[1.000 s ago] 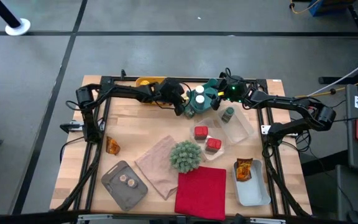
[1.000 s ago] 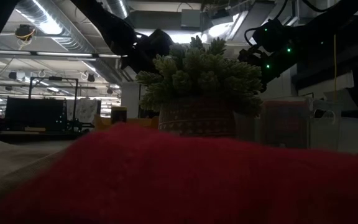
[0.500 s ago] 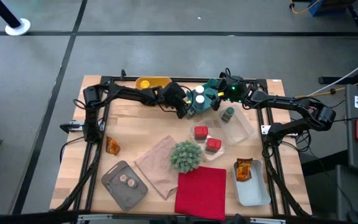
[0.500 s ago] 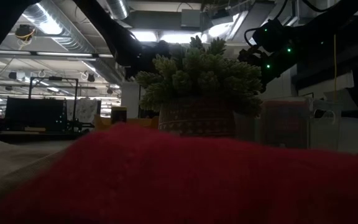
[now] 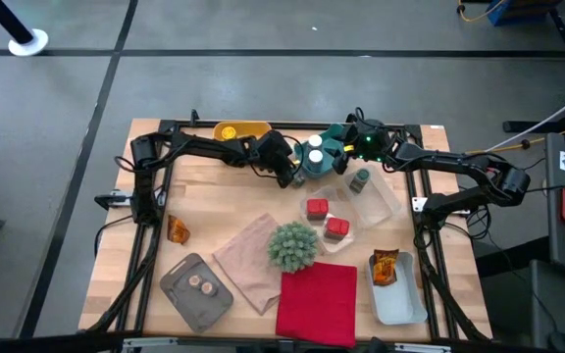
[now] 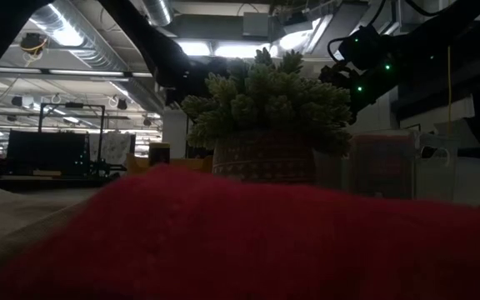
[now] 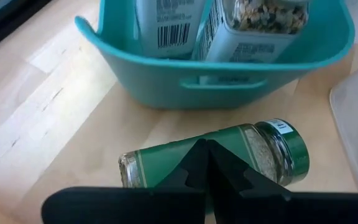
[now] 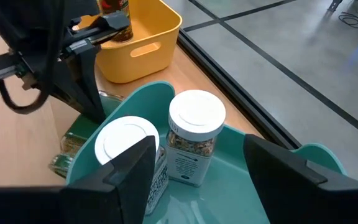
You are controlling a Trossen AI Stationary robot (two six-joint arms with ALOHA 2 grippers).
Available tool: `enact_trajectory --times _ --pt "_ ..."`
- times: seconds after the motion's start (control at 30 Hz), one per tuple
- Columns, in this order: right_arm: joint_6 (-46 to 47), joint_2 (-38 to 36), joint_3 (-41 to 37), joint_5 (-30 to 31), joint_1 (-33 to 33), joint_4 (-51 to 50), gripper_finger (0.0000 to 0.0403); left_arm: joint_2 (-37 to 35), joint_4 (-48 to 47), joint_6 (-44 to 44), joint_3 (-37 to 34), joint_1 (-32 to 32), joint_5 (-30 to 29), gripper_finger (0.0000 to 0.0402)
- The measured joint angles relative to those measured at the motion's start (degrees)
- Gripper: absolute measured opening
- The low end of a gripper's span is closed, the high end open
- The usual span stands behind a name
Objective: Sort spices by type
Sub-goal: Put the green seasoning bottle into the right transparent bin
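The left end effector (image 7: 207, 163), fingers pressed together and empty, hovered over a green jar (image 7: 213, 158) lying on the table (image 7: 55, 112) beside the teal bin (image 7: 229, 78), probably to open and pick it up. The right end effector (image 8: 197, 180) hung spread above the bin's two white-capped jars (image 8: 194, 140), gripping nothing.

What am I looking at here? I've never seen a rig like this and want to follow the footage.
Two robot arms work at a wooden table, filmed from above, from table height, and from each wrist. The left gripper, shut, hangs over a green jar lying on its side beside a teal bin. The right gripper, open, hovers above two white-capped jars in that bin. Also visible: a yellow bin, red tins, a foil packet, a spiky plant, a red cloth. Nothing is held.
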Motion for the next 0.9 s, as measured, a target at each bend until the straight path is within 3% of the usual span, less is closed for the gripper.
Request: enact_trajectory --times 0.6,0.9 --pt "0.00 0.00 0.00 -0.03 -0.04 -0.07 0.0245 -4.33 -13.72 -2.92 -0.12 -2.03 -0.10 0.0001" --pt "0.00 0.00 0.00 -1.09 -0.04 -0.05 0.0245 -5.53 -15.75 -3.38 -0.24 -3.12 -0.45 0.0001"
